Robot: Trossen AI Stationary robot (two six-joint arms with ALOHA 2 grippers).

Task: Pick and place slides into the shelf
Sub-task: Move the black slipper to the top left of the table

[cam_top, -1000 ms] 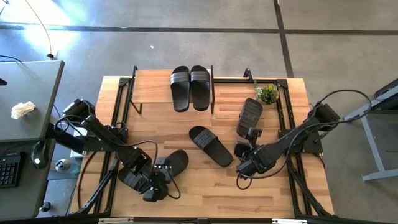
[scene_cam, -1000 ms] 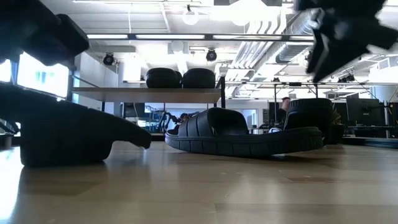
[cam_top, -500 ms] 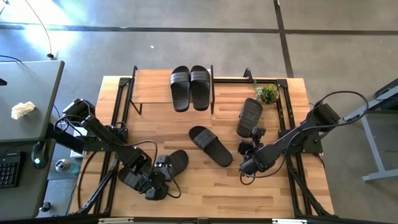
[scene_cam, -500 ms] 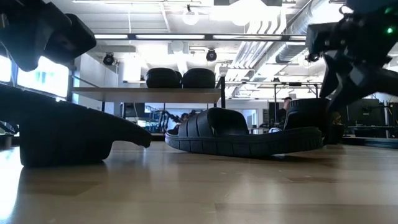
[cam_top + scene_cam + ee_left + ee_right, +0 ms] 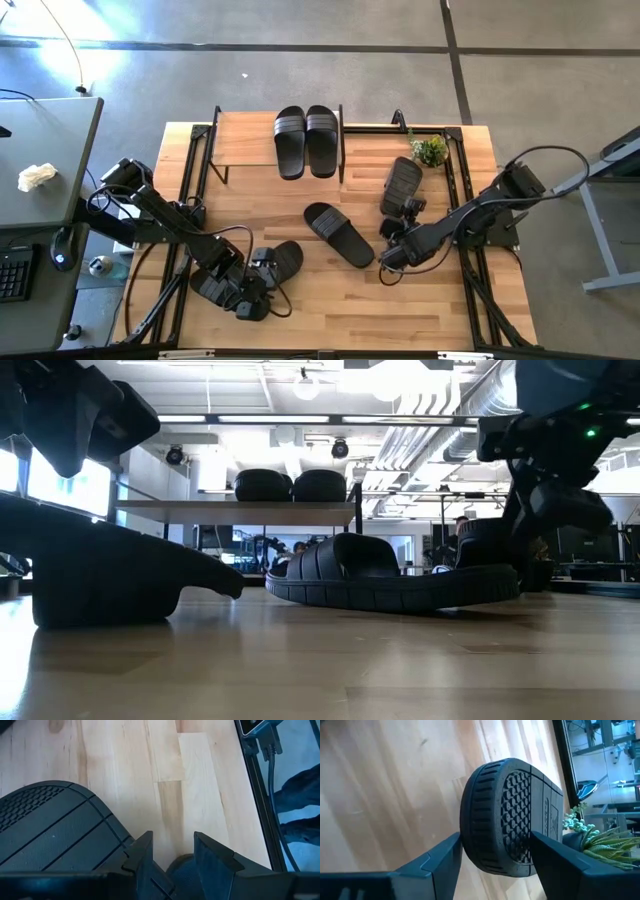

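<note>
Slides: two sat on the shelf [image 5: 245, 140], and a sole-up slide [image 5: 402, 185] lay right of it near the plant [image 5: 430, 151]. The right gripper [image 5: 396, 222] was spread wide around its heel, so a shallow bite could've slipped. The left gripper [image 5: 256, 290] pinched another slide [image 5: 282, 260].

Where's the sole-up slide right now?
High view: the sole-up slide lies right of centre, beside the plant, with the open right pincer at its near end.

Two dark jointed arms trail looping black cables, a small green light glowing on one arm.
</note>
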